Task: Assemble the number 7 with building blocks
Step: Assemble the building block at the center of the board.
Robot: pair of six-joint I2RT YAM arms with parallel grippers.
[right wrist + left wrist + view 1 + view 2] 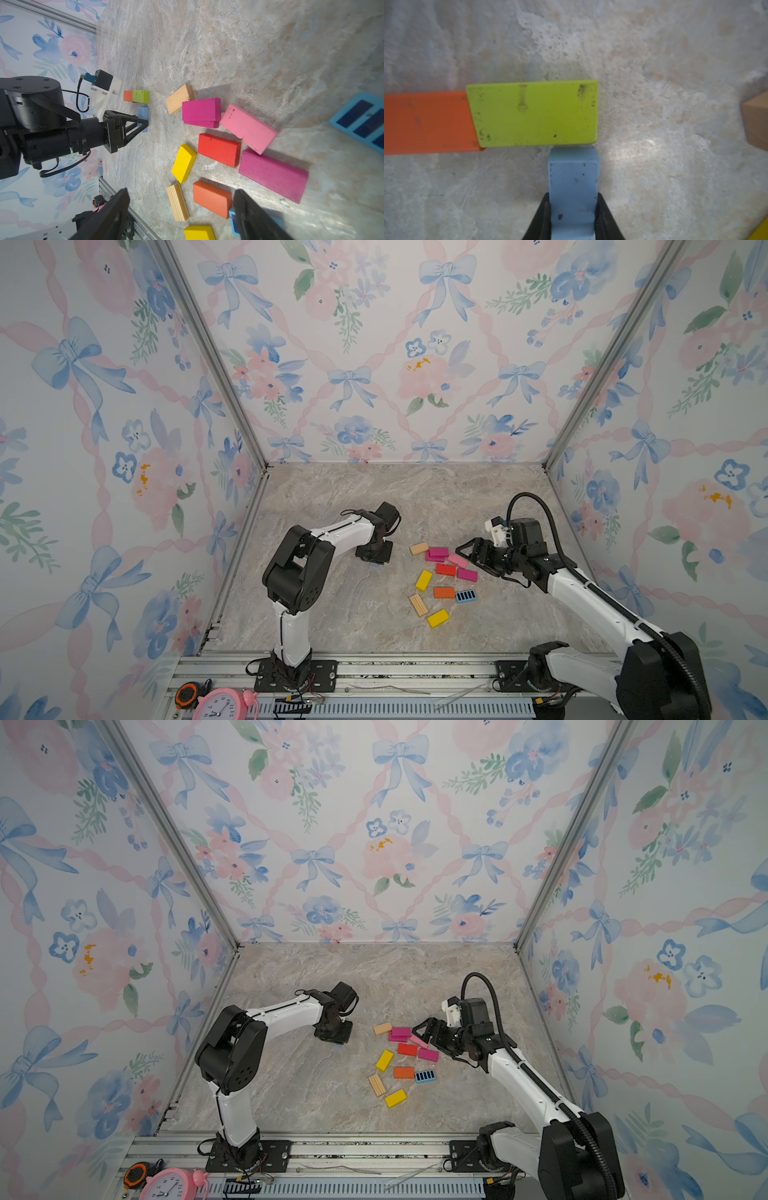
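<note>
My left gripper (573, 216) is shut on a light blue block (574, 178), held low over the marble floor. The block's far end meets the long edge of a green block (533, 113), which lies end to end with an orange block (427, 122). In a top view the left gripper (374, 558) hides these blocks. My right gripper (467, 556) hangs open and empty over the loose pile: tan (419, 548), magenta (437, 553), pink (457, 560), red (446, 570), yellow (424, 580), orange (444, 592), striped blue (466, 596) and lined wood (418, 605) blocks.
Floral walls close in the floor on three sides. An aluminium rail (374, 668) runs along the front, carrying both arm bases. A pink clock (216, 703) and a tape measure (186, 695) sit beyond it at the front left.
</note>
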